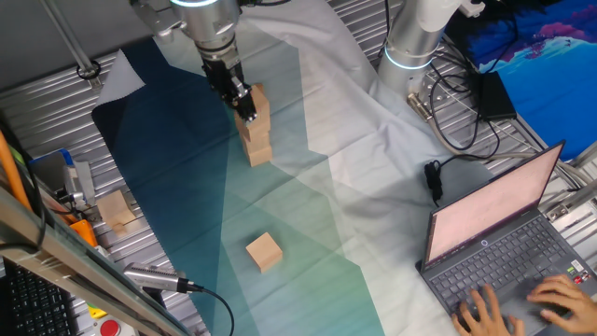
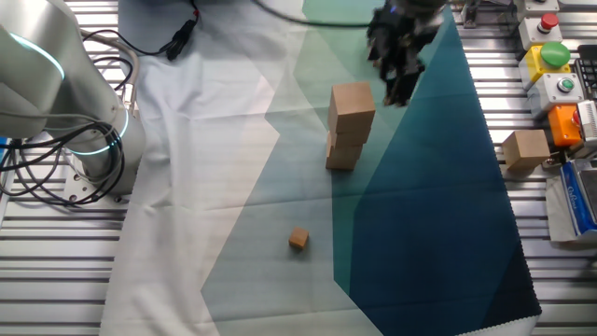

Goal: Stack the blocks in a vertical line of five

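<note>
A stack of three light-tan blocks (image 1: 256, 129) (image 2: 349, 126) stands upright on the teal cloth; its top block (image 2: 353, 105) sits slightly turned. My gripper (image 1: 242, 99) (image 2: 395, 86) hangs at the height of the top block, just beside it, left of it in one fixed view and right of it in the other. Its dark fingers look open and hold nothing. Another block (image 1: 117, 209) (image 2: 525, 149) rests off the cloth on the metal table edge. A smaller wooden cube (image 1: 264, 252) (image 2: 298, 240) lies alone on the cloth, nearer the front.
A second arm's base (image 1: 413, 42) (image 2: 65, 103) with loose cables stands on the white cloth. A laptop (image 1: 504, 247) with a person's hands (image 1: 522, 306) sits at one corner. A button box (image 2: 550, 56) and tools (image 1: 154, 277) line the table edges.
</note>
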{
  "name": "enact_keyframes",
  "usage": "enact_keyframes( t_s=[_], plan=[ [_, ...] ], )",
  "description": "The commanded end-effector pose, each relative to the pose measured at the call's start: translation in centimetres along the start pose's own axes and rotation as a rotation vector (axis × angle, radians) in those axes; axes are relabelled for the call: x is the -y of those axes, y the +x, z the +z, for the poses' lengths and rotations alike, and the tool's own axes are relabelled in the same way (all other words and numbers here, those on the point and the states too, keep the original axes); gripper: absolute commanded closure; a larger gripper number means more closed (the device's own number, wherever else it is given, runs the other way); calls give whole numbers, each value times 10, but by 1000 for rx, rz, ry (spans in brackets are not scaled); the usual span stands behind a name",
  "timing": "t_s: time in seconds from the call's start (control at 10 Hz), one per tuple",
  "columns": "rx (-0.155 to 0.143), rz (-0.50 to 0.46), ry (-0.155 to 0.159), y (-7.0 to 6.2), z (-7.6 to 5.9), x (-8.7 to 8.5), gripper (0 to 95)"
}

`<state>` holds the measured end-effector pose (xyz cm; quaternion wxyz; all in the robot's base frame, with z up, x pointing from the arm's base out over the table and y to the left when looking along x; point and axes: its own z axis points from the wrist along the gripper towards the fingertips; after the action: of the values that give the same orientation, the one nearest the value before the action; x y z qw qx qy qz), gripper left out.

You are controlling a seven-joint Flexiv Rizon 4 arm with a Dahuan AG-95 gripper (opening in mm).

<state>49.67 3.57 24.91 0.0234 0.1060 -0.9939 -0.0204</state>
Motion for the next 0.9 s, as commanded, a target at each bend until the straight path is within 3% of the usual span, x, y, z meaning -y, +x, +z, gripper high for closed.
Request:
enact_keyframes(
  t_s=[0.1,0.2,0.4,0.5,0.9],
  plan=[
    [3,9,0,-16,3,-8,380],
    [4,6,0,-30,9,-14,570],
    [3,-5,3,-44,15,-20,570],
    [3,-11,7,-53,19,-24,950],
    [9,-52,-3,-79,44,-32,950]
  ],
)
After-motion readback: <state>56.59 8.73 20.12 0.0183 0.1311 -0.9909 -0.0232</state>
